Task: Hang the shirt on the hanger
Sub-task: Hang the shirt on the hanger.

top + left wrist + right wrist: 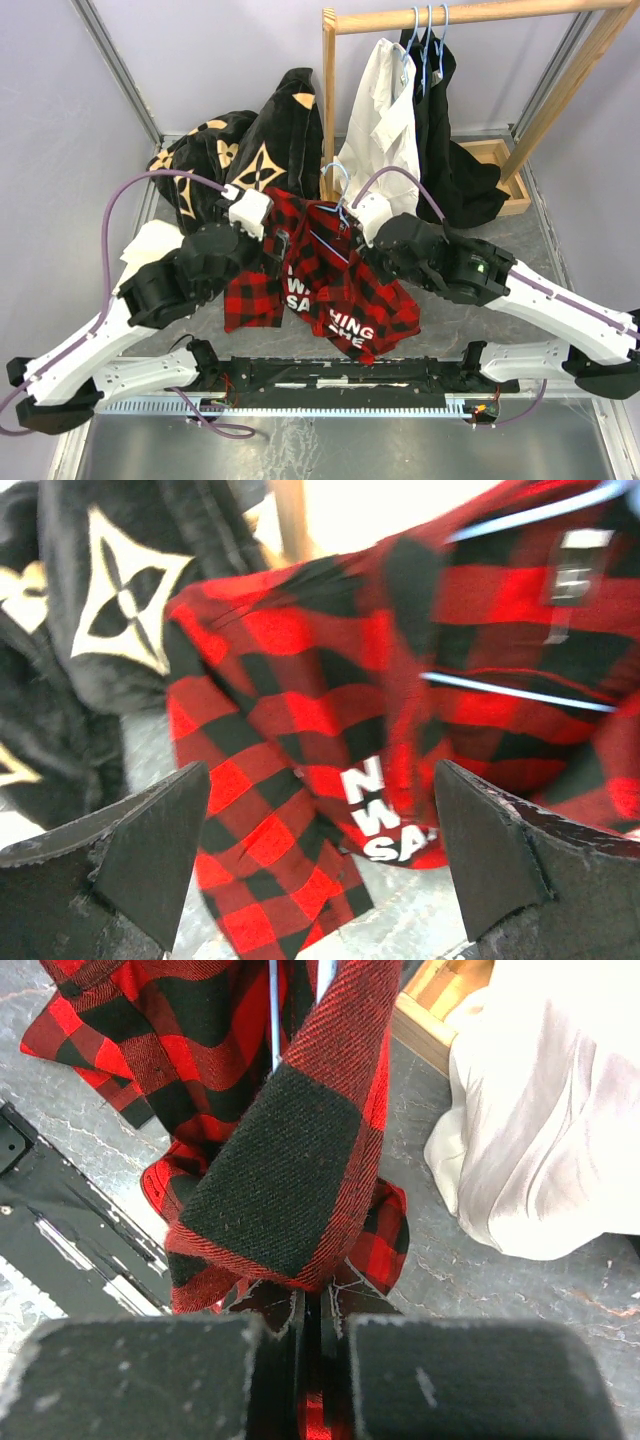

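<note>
The shirt (330, 285) hangs in the middle of the top view, off the surface (560, 1300) at its upper part, its hem sagging toward the arm bases. The hanger (520, 692) is partly inside it: blue wire shows across the plaid in the left wrist view, and the hook pokes out at the collar.

The right fingers (450, 1370) are clenched on a fold of plaid. Whether the wire is in that pinch too, I cannot tell. The left fingers (150, 850) are spread wide and grasp nothing, with the shirt just beyond them.

Risks, as I judge them:
- Only one pinch carries everything, so if it slackens, shirt and hanger would likely drop together.
- The left shoulder looks bunched. A pull there may drag the cloth off the wire.
- The flowered black fabric (260, 150) lies close at the left, and open fingers could snag it instead.

The only container is a shallow wooden tray (495, 152) at the foot of the rail (450, 15), upper right. A hanging black garment (440, 150) drapes into it and the rest looks bare. A white shirt (385, 110) hangs beside it.
</note>
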Available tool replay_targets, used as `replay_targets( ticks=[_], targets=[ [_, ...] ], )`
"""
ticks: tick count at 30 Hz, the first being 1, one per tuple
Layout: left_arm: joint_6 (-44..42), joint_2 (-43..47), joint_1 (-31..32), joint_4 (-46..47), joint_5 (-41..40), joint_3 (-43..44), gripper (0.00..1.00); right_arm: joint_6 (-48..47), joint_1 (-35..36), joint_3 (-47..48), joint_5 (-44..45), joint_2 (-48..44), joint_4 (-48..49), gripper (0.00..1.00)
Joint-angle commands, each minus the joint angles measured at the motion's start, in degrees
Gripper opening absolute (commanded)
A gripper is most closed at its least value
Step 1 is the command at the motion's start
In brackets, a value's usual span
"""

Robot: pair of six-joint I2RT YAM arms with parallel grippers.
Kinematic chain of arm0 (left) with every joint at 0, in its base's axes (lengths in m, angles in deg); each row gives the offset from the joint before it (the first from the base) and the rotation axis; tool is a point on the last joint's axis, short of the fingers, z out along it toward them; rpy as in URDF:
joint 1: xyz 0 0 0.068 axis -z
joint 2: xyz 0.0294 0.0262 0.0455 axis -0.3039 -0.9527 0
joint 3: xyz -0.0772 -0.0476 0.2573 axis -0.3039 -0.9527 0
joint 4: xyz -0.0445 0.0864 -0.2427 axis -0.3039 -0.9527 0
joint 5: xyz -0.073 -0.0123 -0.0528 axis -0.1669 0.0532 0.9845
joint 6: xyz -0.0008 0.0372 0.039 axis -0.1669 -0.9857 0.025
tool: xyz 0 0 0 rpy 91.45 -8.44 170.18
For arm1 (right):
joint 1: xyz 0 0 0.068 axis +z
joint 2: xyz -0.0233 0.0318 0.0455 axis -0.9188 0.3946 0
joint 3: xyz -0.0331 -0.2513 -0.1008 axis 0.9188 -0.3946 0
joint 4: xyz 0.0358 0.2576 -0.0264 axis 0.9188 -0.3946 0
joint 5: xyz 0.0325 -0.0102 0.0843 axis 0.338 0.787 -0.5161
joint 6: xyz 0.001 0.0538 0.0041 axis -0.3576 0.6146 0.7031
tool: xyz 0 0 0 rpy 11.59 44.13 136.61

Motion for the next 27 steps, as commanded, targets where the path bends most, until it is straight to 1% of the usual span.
replay_targets(
  ticks=[1, 3, 4, 5, 6, 9, 12, 14, 18, 23, 24, 27],
  targets=[
    [1.17, -1.99, -12.79, 3.16, 9.86, -1.69, 0.98, -0.43, -4.61, 0.89, -7.93, -1.27, 5.19, 0.00],
    [1.00, -3.18, -21.49, 4.89, 18.99, -3.19, 0.98, -1.58, -5.73, 1.01, -10.19, -1.24, 5.48, 0.00],
    [1.18, -3.89, -24.63, 5.51, 23.54, -3.68, 0.98, -2.28, -6.27, 1.13, -10.97, -1.25, 5.49, 0.00],
    [1.44, -4.51, -27.25, 6.03, 25.60, -3.96, 0.98, -2.90, -6.66, 1.31, -11.47, -1.33, 5.41, 0.00],
    [1.77, -5.06, -29.77, 6.48, 26.89, -4.11, 0.98, -3.83, -7.12, 1.75, -12.13, -1.53, 5.18, 0.00],
    [2.75, -5.36, -33.75, 6.94, 28.75, -4.03, 0.98, -6.10, -7.64, 3.65, -13.25, -2.63, 5.00, 0.00],
    [3.35, -4.27, -37.48, 6.76, 29.48, -3.91, 0.98, -10.39, -7.82, 8.46, -11.05, -3.38, 2.15, 0.00],
    [3.38, -3.01, -38.56, 6.64, 29.48, -3.77, 0.98, -13.45, -7.86, 13.23, -10.76, -3.75, -0.34, 0.00],
    [2.38, -0.50, -38.77, 6.74, 30.20, -3.31, 0.98, -18.77, -7.83, 24.85, -11.87, -2.32, -6.60, 0.00],
    [-0.25, 0.49, -38.76, 6.96, 33.68, -2.10, 0.98, -23.78, -7.91, 40.55, -13.15, 1.44, -13.98, 0.00],
    [-0.46, 0.47, -38.83, 6.72, 33.69, -1.75, 0.98, -24.70, -7.84, 45.37, -13.17, 2.50, -16.31, 0.00],
    [-0.99, 0.56, -38.75, 6.31, 32.40, -1.15, 0.98, -27.05, -7.89, 55.65, -12.63, 5.83, -21.10, 0.00]
  ],
)
